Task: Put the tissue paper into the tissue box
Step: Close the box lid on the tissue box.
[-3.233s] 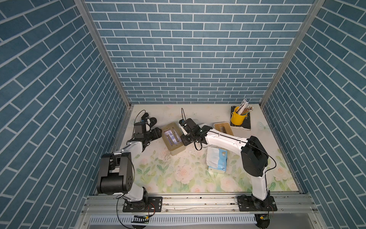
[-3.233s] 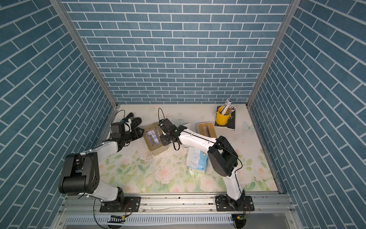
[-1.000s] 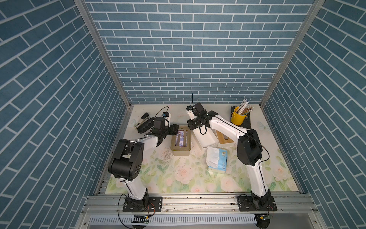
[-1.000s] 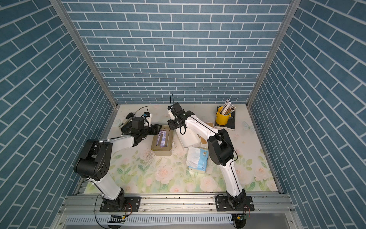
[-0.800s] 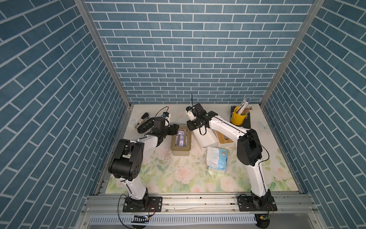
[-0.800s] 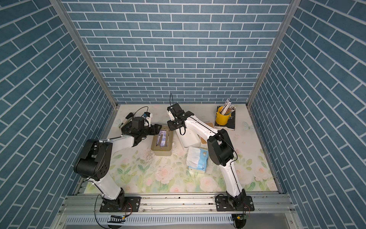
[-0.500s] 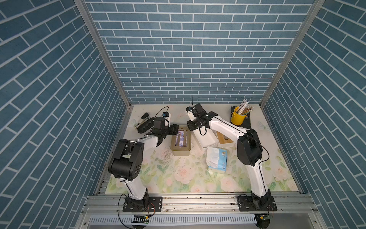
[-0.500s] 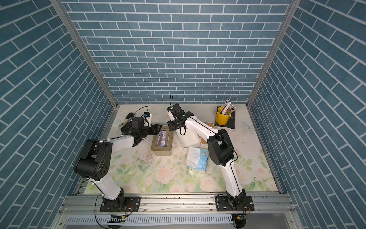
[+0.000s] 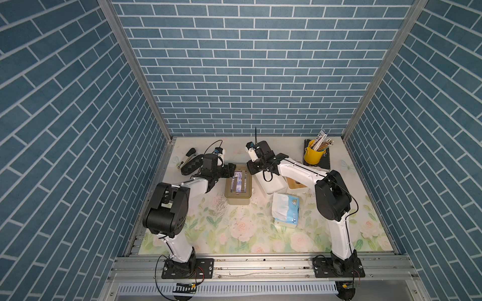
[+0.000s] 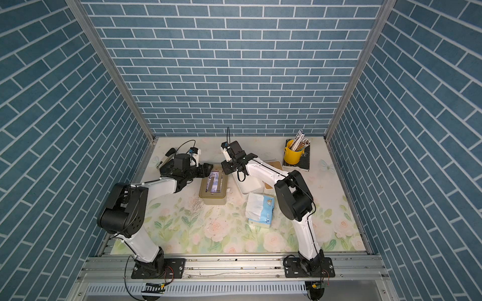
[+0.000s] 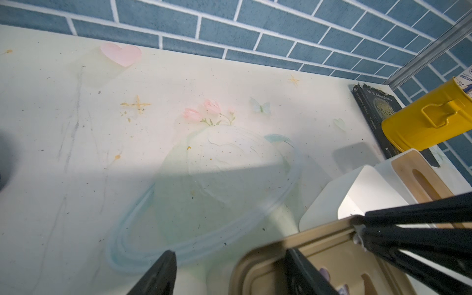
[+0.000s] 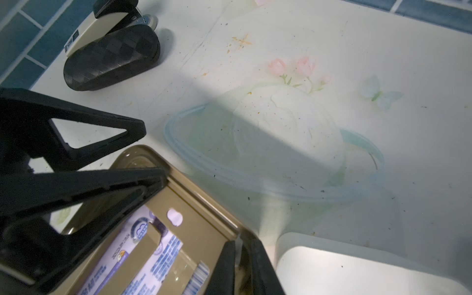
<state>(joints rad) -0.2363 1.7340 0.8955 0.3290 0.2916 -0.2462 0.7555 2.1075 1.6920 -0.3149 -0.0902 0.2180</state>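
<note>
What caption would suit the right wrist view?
Right gripper pinches the tissue box rim; left gripper open alongside.

Versus a few seconds back, I see the tan box [image 9: 238, 198] squared up instead of skewed and sitting further back, just beside the white box [image 9: 271, 186], which is now less hidden by the right arm. Both arms reach deeper. The left gripper [image 9: 230, 170] straddles the rear-left corner, and the right gripper [image 9: 251, 170] pinches the rear-right rim slightly tighter.

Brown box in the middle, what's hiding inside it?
Inside the brown box lies a purple-and-white tissue pack, showing through cut-outs in a tan panel. The panel covers the rest of the pack, so how full the box is cannot be seen.
</note>
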